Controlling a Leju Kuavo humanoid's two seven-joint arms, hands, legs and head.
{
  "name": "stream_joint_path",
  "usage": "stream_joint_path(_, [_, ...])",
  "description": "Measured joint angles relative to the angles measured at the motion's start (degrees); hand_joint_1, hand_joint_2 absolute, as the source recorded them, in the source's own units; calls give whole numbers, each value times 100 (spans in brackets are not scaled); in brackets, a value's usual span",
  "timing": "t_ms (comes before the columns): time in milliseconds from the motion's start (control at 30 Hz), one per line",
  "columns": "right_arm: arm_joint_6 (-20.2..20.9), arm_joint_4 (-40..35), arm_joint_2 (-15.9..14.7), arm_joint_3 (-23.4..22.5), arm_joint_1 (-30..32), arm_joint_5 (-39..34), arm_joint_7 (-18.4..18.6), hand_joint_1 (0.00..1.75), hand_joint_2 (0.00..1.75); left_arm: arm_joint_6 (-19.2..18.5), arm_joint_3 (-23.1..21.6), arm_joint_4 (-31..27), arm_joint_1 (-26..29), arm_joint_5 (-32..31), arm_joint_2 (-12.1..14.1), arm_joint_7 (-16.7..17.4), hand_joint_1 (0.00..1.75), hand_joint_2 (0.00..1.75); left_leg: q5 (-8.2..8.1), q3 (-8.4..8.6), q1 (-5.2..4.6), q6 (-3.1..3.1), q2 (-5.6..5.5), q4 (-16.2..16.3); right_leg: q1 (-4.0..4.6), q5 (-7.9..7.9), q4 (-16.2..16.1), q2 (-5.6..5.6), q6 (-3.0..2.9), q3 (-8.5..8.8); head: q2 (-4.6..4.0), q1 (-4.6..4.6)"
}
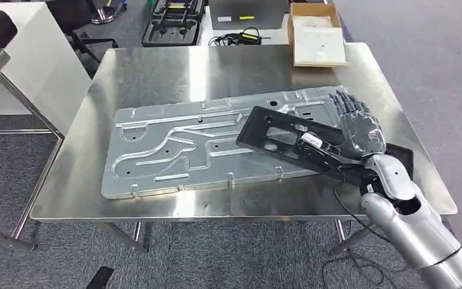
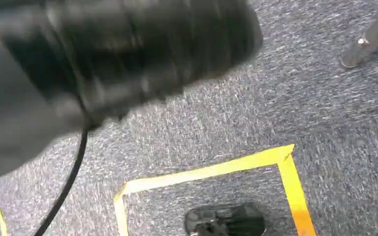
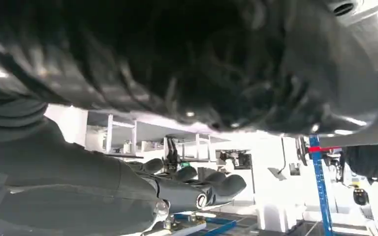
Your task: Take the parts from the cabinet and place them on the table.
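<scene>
the right hand (image 1: 361, 129) lies flat on top of a long black plastic frame panel (image 1: 289, 141), fingers stretched out over it and the thumb side tucked at its edge; whether it truly grips the panel or only rests on it, i cannot tell; the black panel sits tilted across the right end of a large embossed silver sheet-metal part (image 1: 180, 150), which lies flat on the shiny steel table (image 1: 156, 72); a cardboard box (image 1: 316, 33) stands at the table's far right corner; in the right wrist view the dark fingers (image 3: 197, 189) extend straight; in the left wrist view the left hand is a dark blur above grey carpet with yellow floor tape (image 2: 211, 172), its state unclear
</scene>
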Motion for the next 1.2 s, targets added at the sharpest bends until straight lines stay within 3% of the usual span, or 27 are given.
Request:
stream_joint_path(33, [52, 0, 17, 11, 3, 31, -26, 0, 0, 13, 2, 0, 13, 24, -2, 18, 0, 175, 26, -27, 8, -9, 1, 84, -1, 4, 5, 0, 2, -7, 0, 0])
stream_joint_path(67, [98, -4, 35, 46, 8, 91, -26, 0, 0, 22, 2, 2, 24, 46, -2, 35, 0, 175, 186, 93, 15, -12, 2, -117, -3, 7, 10, 1, 5, -10, 0, 0])
stream_joint_path(133, [131, -39, 81, 114, 12, 221, -20, 0, 0, 46, 2, 7, 24, 70, 9, 55, 0, 175, 640, 609, 21, -1, 3, -1036, -9, 11, 26, 2, 12, -12, -2, 0])
stream_joint_path(167, [138, -61, 109, 133, 9, 247, -15, 0, 0, 52, 2, 7, 18, 74, 9, 61, 0, 175, 762, 854, 21, 19, 2, -1499, -9, 13, 36, 1, 23, -12, 0, -2])
stream_joint_path(200, [144, -83, 122, 148, 9, 282, -2, 0, 0, 52, 6, 7, 8, 74, 9, 72, 0, 0, 670, 925, 10, 40, -5, -1625, 21, 20, 46, 3, 61, -34, 0, 2])
stream_joint_path(333, [140, -96, 199, 249, 16, 319, 24, 0, 0, 52, 13, 9, 28, 74, 13, 166, 0, 0, 768, 851, -38, 152, -17, -1616, 3, 100, 7, 2, 193, -61, 0, 9])
stream_joint_path(367, [124, -101, 212, 258, 28, 319, 33, 0, 0, 57, 13, 9, 40, 76, 11, 221, 0, 0, 840, 839, -16, 229, -7, -1692, 17, 132, -3, 9, 246, -66, 0, 7])
stream_joint_path(400, [116, -103, 216, 258, 39, 315, 54, 0, 0, 59, 13, 11, 39, 74, 13, 249, 0, 0, 885, 837, 3, 267, 9, -1719, -16, 11, 75, 7, 258, -109, 0, 11])
stream_joint_path(433, [114, -109, 221, 260, 38, 265, 107, 0, 0, 70, 13, 11, 37, 74, 15, 269, 0, 0, 926, 809, -1, 293, 7, -1735, -3, -250, 310, 5, 275, -193, 0, 26])
stream_joint_path(500, [61, -111, 258, 260, 40, -1, 210, 0, 0, 79, 17, 11, 32, 100, 15, 286, 0, 0, 983, 720, -23, 339, 11, -1725, -4, -821, 1163, 7, 291, -477, 0, 28])
stream_joint_path(533, [26, -111, 278, 260, 47, -191, 238, 0, 0, 85, 20, 11, 34, 138, 15, 286, 0, 0, 1011, 675, -39, 352, 12, -1723, -4, -972, 1482, 6, 292, -568, 0, 31])
stream_joint_path(567, [-35, -114, 304, 260, 56, -427, 249, 0, 0, 90, 24, 11, 38, 164, 15, 284, 0, 0, 1046, 629, -51, 354, 12, -1717, -3, -1014, 1629, 6, 285, -568, -2, 28])
stream_joint_path(600, [-108, -127, 332, 260, 61, -641, 258, 0, 0, 90, 28, 11, 38, 199, 15, 280, 0, 0, 1082, 570, -63, 352, 11, -1706, 4, -951, 1565, 6, 273, -467, 0, 28])
stream_joint_path(633, [-240, -159, 352, 260, 62, -912, 271, 0, 0, 87, 31, 11, 38, 230, 15, 262, 0, 0, 1117, 508, -74, 347, 11, -1686, 13, -794, 1264, 6, 247, -241, 0, 28])
stream_joint_path(700, [-534, -242, 395, 260, 58, -1348, 289, 0, 0, 77, 33, 11, 39, 256, 15, 227, 0, 0, 1175, 432, -89, 324, 4, -1654, 33, -479, 297, 6, 168, 426, 0, 28])
stream_joint_path(733, [-694, -289, 420, 256, 45, -1671, 304, 0, 0, 68, 35, 11, 43, 262, 15, 212, 0, 0, 1206, 403, -95, 297, 3, -1645, 63, -603, -53, 5, 125, 599, 0, 24])
stream_joint_path(767, [-818, -321, 468, 251, 52, -1997, 326, 0, 0, 68, 37, 11, 43, 284, 18, 205, 0, 0, 1247, 416, -96, 259, 6, -1667, 96, -448, -3, 9, 134, 576, 0, 6])
stream_joint_path(833, [-1190, -339, 540, 245, -11, -2787, 356, 0, 0, 68, 50, 11, 44, 339, 24, 199, 0, 0, 1334, 408, -73, 196, 6, -1689, 132, -414, -32, 9, 88, 532, 0, 37])
stream_joint_path(867, [-1448, -352, 579, 245, -9, -3129, 359, 0, 0, 68, 50, 11, 51, 354, 24, 199, 0, 0, 1391, 402, -79, 165, 4, -1725, 126, -356, -62, 8, 50, 507, 0, 39])
stream_joint_path(900, [-1853, -352, 634, 245, -16, -3402, 345, 0, 0, 72, 52, 28, 65, 356, 39, 199, 0, 0, 1364, 360, -78, 130, -2, -1711, 49, -257, -129, -10, -1, 435, 0, 59])
stream_joint_path(933, [-2368, -350, 706, 230, -31, -3491, 311, 0, 0, 72, 52, 31, 65, 352, 28, 190, 0, 0, 1109, 246, -74, 93, 2, -1579, 49, -182, -135, -9, -38, 387, -2, 56])
stream_joint_path(1000, [-3201, -350, 869, 131, -40, -3425, 156, 0, 0, 94, 52, 31, 57, 354, 26, 147, 0, 0, 396, 38, -38, 31, 6, -862, 47, -54, -134, -15, -84, 210, 0, 13])
stream_joint_path(1033, [-3454, -350, 938, 48, -41, -3513, 65, 0, 0, 114, 52, 33, 68, 358, 26, 135, 0, 0, 142, -50, -28, 5, 6, -428, 48, 10, -130, -13, -88, 122, -2, 18])
stream_joint_path(1067, [-3554, -350, 1001, -28, -41, -3840, -52, 0, 0, 118, 55, 33, 76, 371, 22, 114, 0, 0, 60, -88, -23, -18, 6, -88, 47, 74, -124, -12, -85, 34, 0, 6])
stream_joint_path(1100, [-3580, -350, 1038, -68, -37, -4299, -180, 0, 0, 120, 55, 33, 75, 380, 17, 98, 0, 0, 170, -32, -14, -32, 6, 30, 44, 138, -117, -10, -75, -54, 0, 13])
stream_joint_path(1133, [-3606, -350, 1075, -92, -20, -4735, -394, 0, 0, 120, 55, 33, 70, 389, 15, 85, 0, 0, 362, 126, 1, -45, 7, -81, 41, 193, -108, -9, -62, -140, 0, 11])
stream_joint_path(1200, [-3642, -350, 1216, -261, 15, -5093, -947, 0, 0, 114, 55, 33, 62, 391, 13, 44, 0, 0, 659, 742, 25, -63, 7, -843, 27, 289, -47, 0, -18, -317, 0, 13])
